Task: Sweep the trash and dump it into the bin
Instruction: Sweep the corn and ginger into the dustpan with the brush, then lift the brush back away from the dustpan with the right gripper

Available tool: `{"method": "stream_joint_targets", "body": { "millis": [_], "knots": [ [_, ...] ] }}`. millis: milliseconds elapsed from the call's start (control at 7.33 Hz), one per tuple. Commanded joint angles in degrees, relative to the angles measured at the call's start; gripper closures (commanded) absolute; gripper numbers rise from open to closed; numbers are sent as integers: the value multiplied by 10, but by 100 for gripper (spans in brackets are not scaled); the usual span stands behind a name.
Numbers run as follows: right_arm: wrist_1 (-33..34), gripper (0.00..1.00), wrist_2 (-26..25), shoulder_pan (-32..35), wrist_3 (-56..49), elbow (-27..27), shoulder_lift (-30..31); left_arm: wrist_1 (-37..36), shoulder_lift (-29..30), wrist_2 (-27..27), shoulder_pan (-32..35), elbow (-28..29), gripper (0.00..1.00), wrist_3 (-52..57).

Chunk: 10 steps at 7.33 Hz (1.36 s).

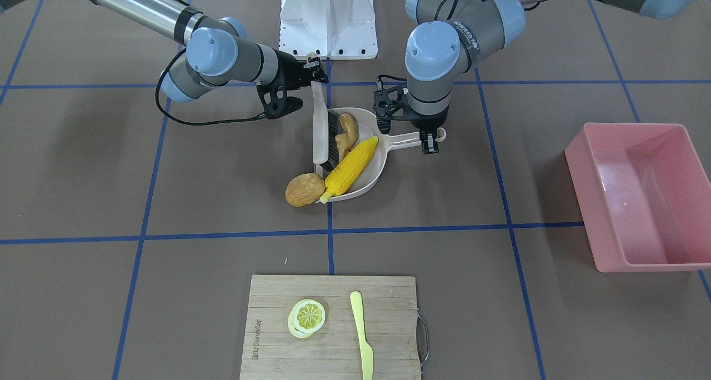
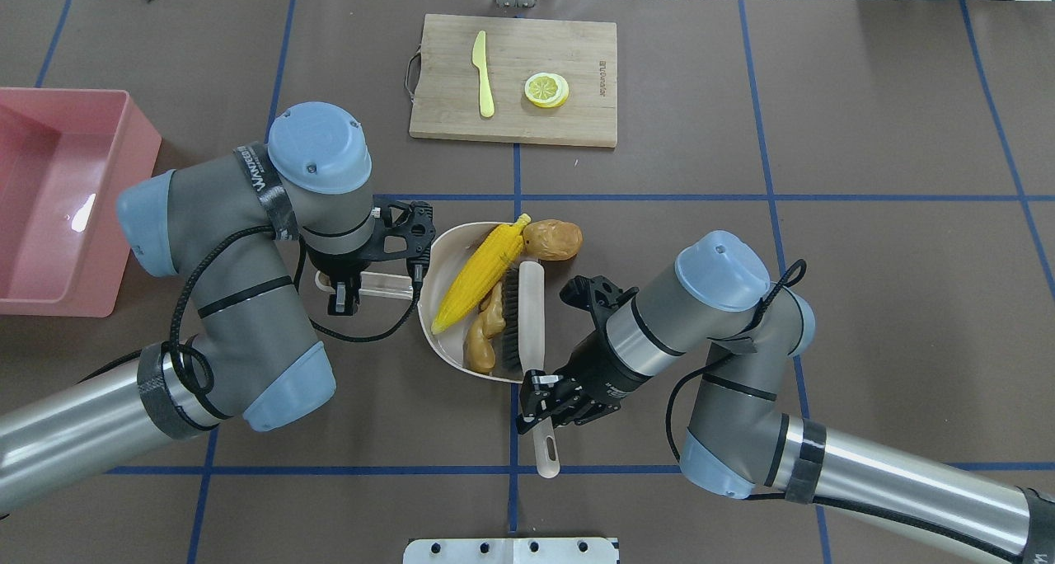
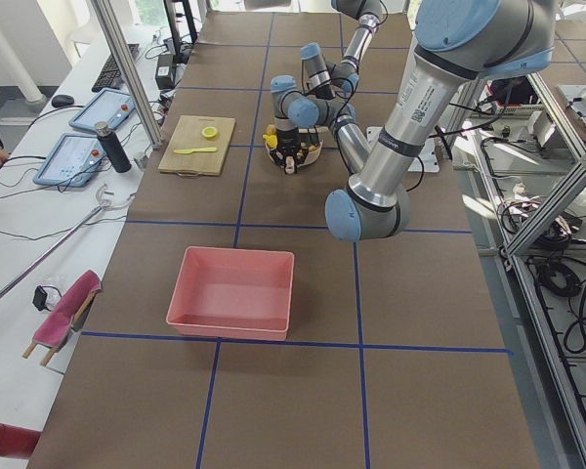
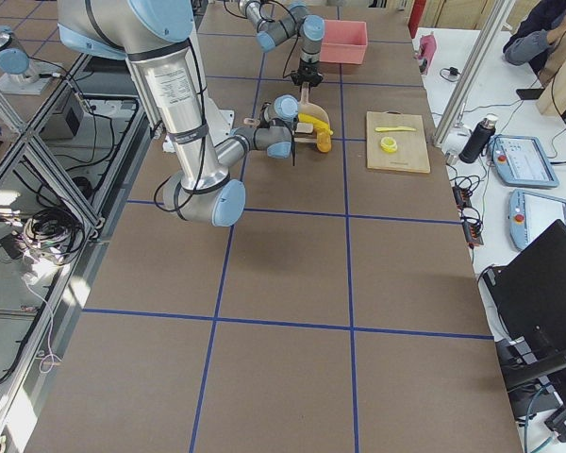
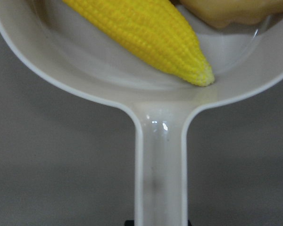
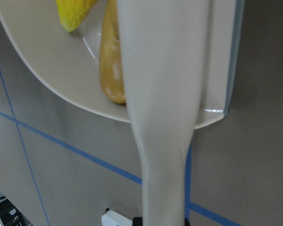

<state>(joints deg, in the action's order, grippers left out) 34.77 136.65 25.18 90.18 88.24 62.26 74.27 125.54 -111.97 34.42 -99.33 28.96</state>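
Left gripper (image 2: pixel 338 293) clamped on dustpan (image 2: pixel 445 255) handle; right gripper (image 2: pixel 540 406) grasping brush (image 2: pixel 532 317) handle, bristles in pan. Corn (image 2: pixel 478 277) and ginger (image 2: pixel 486 333) inside dustpan, potato (image 2: pixel 552 240) on surface (image 2: pixel 865 259) at its lip. Pink bin (image 2: pixel 41 218) well apart, robot's left.
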Motion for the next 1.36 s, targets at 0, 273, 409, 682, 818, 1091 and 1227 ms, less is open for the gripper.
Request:
{"method": "stream_joint_targets", "body": {
  "millis": [0, 273, 409, 682, 818, 1091, 1227],
  "knots": [
    [0, 100, 38, 31, 17, 38, 34, 0, 0, 0, 0, -1, 100, 0],
    [0, 100, 110, 99, 16, 33, 37, 0, -2, 0, 1, -1, 100, 0],
    [0, 100, 128, 127, 7, 29, 44, 0, -2, -1, 5, -1, 100, 0],
    [0, 100, 147, 166, -51, -1, 50, 1, -3, -1, 13, 0, 100, 0],
    [0, 100, 154, 179, -93, -29, 49, 1, -3, -2, 17, 1, 100, 0],
    [0, 100, 158, 186, -185, -72, 44, 3, -7, -3, 28, 3, 100, 0],
    [0, 100, 157, 187, -198, -79, 43, 3, -8, -3, 28, 6, 100, -2]
  ]
}}
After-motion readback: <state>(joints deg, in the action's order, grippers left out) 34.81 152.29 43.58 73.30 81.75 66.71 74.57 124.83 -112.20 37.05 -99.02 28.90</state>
